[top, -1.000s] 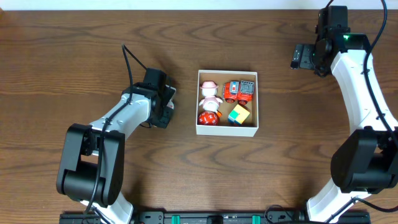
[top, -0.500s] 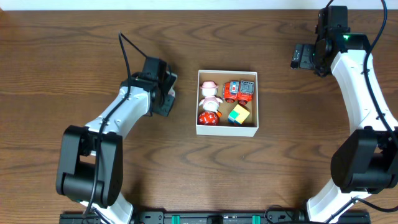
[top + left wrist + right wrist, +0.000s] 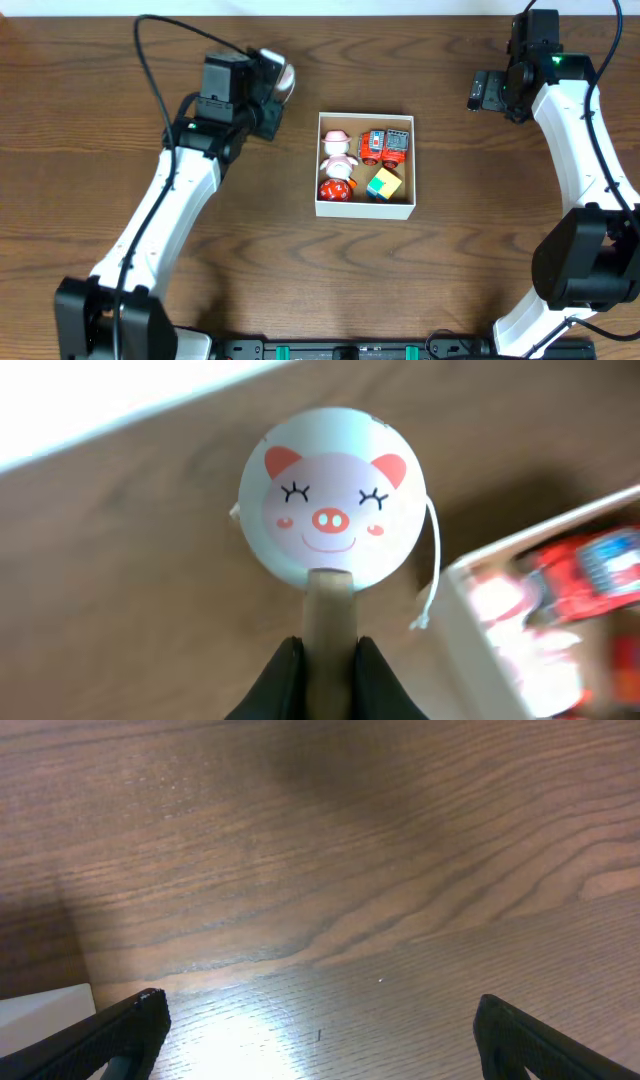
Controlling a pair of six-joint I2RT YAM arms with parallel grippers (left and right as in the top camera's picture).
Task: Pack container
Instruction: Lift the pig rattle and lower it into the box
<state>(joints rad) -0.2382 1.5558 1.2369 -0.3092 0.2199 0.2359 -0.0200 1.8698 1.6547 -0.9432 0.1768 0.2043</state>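
Note:
The container point(image 3: 412, 165), a shallow white box with a brown inside, sits mid-table and holds a pink-and-white pig figure point(image 3: 338, 150), a red truck point(image 3: 385, 147), a red ball point(image 3: 335, 189) and a coloured cube point(image 3: 384, 183). My left gripper point(image 3: 268, 84) is raised to the upper left of the box, shut on the wooden handle point(image 3: 327, 615) of a round pig-face toy point(image 3: 333, 508); the toy's head point(image 3: 283, 80) sticks out toward the box. The box corner point(image 3: 470, 620) shows blurred in the left wrist view. My right gripper point(image 3: 320, 1025) is open and empty over bare wood at the far right.
The right arm point(image 3: 575, 120) stands along the right edge of the table. A cable point(image 3: 160, 45) loops above the left arm. The table's far edge point(image 3: 120, 410) shows in the left wrist view.
My left gripper has lifted and moved up and away from the table beside the box, carrying the pig-face toy to the box's upper left. The right arm has not moved.

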